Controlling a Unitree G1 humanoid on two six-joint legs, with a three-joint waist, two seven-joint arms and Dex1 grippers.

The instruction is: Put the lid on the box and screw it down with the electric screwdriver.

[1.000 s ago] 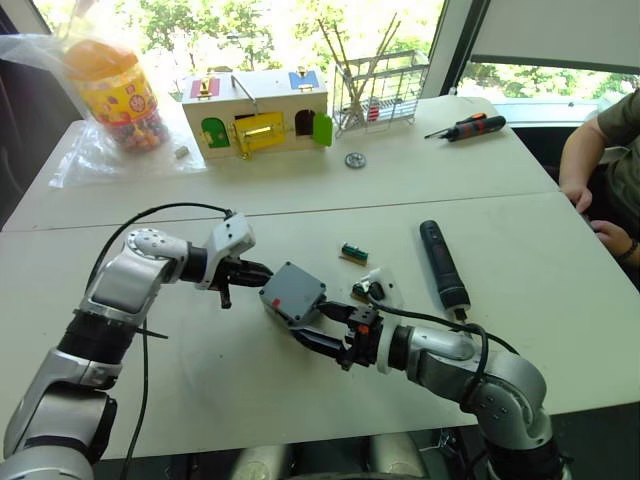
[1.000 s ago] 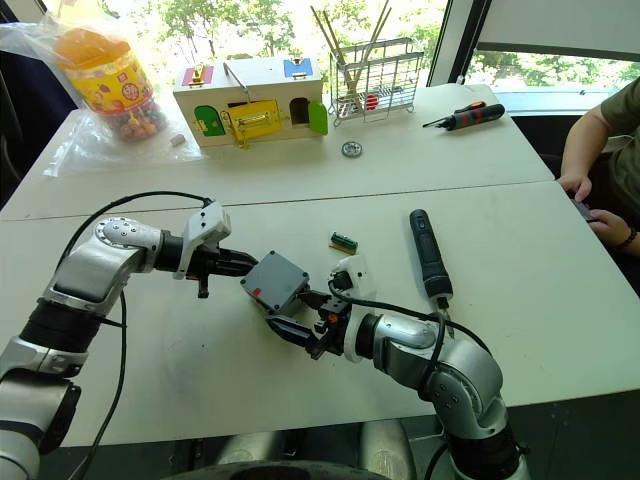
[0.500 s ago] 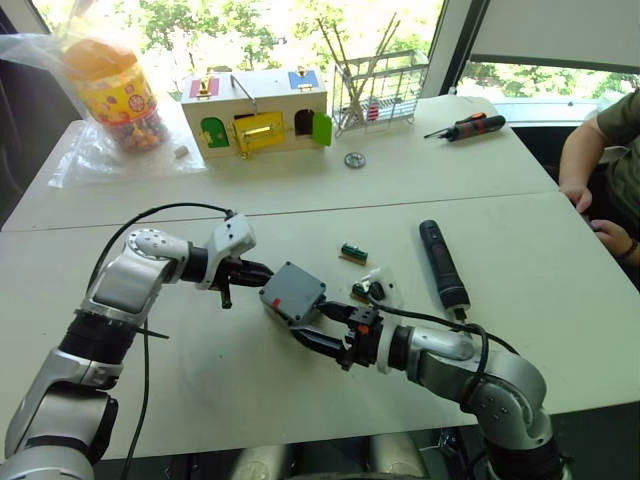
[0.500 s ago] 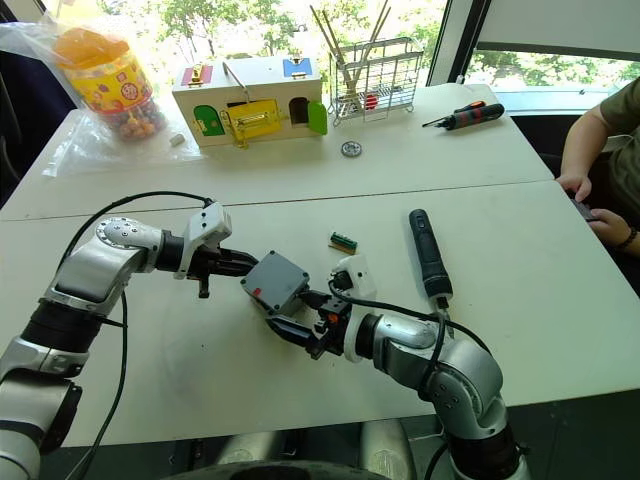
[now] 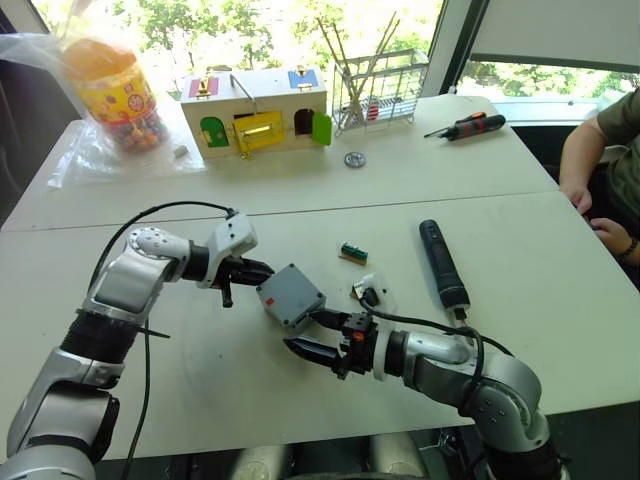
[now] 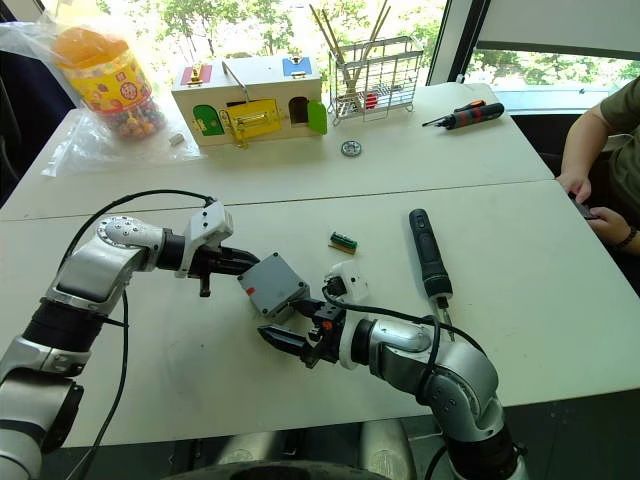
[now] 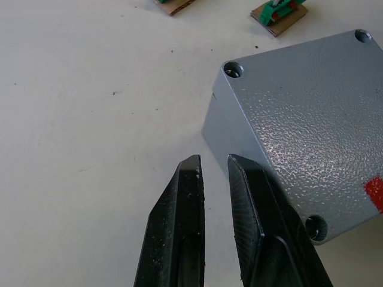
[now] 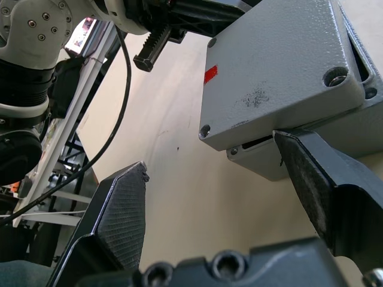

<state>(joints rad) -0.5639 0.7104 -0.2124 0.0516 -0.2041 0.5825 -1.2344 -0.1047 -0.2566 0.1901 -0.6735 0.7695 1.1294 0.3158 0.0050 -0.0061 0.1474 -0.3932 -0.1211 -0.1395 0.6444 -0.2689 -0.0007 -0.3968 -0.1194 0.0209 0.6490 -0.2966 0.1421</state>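
Observation:
The grey lid (image 5: 291, 294), marked with a red sticker, lies on the grey box (image 8: 254, 160), slightly askew, with a slit showing between them. My left gripper (image 5: 262, 272) is slightly open, and its fingertips (image 7: 192, 173) rest beside the lid's left corner, holding nothing. My right gripper (image 5: 305, 333) is open at the box's near side. One finger (image 8: 323, 179) touches the box wall and the other (image 8: 122, 209) stands free. The black electric screwdriver (image 5: 443, 264) lies on the table to the right, apart from both grippers.
A small green part (image 5: 353, 252) lies near the box. Farther back stand a toy house (image 5: 256, 112), a wire rack (image 5: 378, 88), a candy jar (image 5: 115, 92), a gear (image 5: 355, 159) and an orange-black screwdriver (image 5: 466, 126). A person's hand (image 5: 600, 235) rests at the right edge.
My right gripper has drawn back a little towards the table's front. The lid has turned slightly clockwise. The left gripper has stayed put.

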